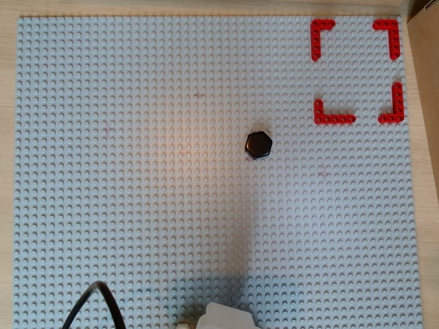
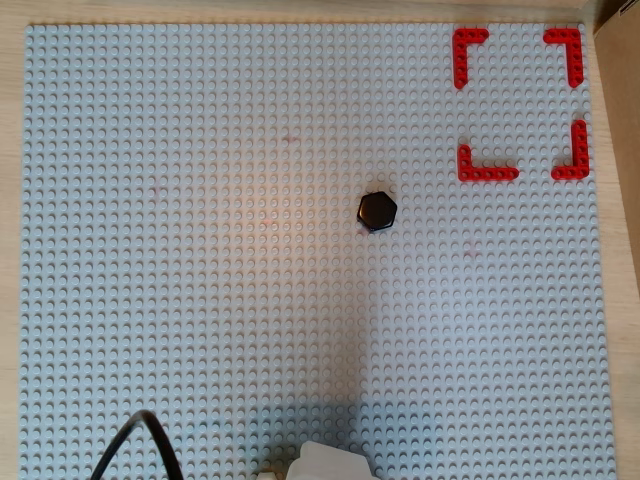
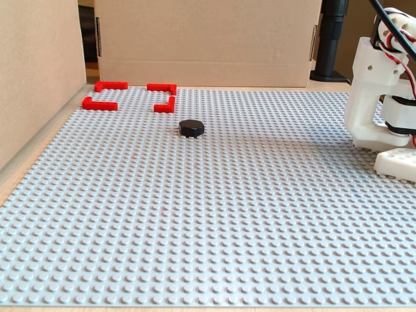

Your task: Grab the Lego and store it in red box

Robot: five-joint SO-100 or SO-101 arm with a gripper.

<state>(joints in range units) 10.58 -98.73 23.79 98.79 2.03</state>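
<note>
The Lego [image 1: 259,144] is a small glossy black hexagonal piece on the grey baseplate [image 1: 137,205], right of centre in both overhead views [image 2: 378,210] and at the far middle-left in the fixed view [image 3: 192,128]. The red box [image 1: 325,118] is a square outline of red L-shaped corner pieces at the plate's top right corner in both overhead views [image 2: 474,173] and at the far left in the fixed view [image 3: 99,104]. The Lego lies outside it, a short way off. The arm's white gripper [image 3: 374,91] shows at the right edge of the fixed view, its jaw low over the plate.
Cardboard walls [image 3: 208,39] stand behind the plate and along its left side in the fixed view. A black cable [image 1: 92,305] and a white arm part [image 1: 226,317] sit at the plate's bottom edge in the overhead views.
</note>
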